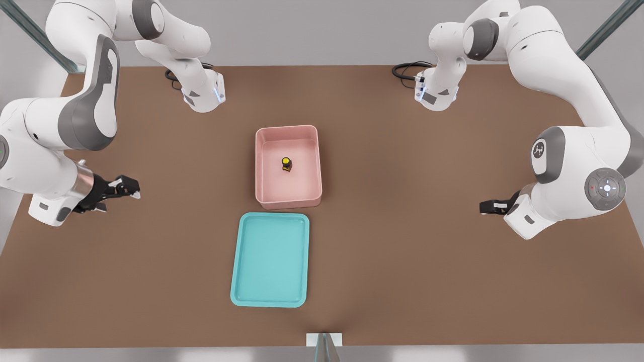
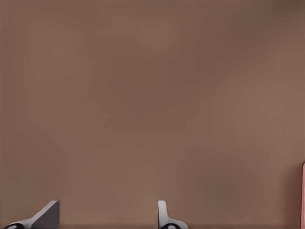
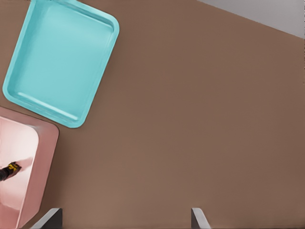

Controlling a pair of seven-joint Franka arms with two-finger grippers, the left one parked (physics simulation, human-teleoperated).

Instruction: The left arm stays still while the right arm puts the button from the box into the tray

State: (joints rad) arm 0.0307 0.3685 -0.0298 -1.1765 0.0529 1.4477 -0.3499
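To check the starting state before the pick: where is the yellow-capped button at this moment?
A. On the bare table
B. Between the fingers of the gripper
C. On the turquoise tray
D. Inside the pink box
D. The button stands on the floor of the box, while the tray holds nothing and the left arm's gripper hangs open, far off at the front view's left.

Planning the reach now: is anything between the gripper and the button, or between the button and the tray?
Only the box's own walls. The open gripper hovers over bare table on the front view's left; the button stands inside the box, so it must come in over the wall. The tray lies just beyond the box's near wall.
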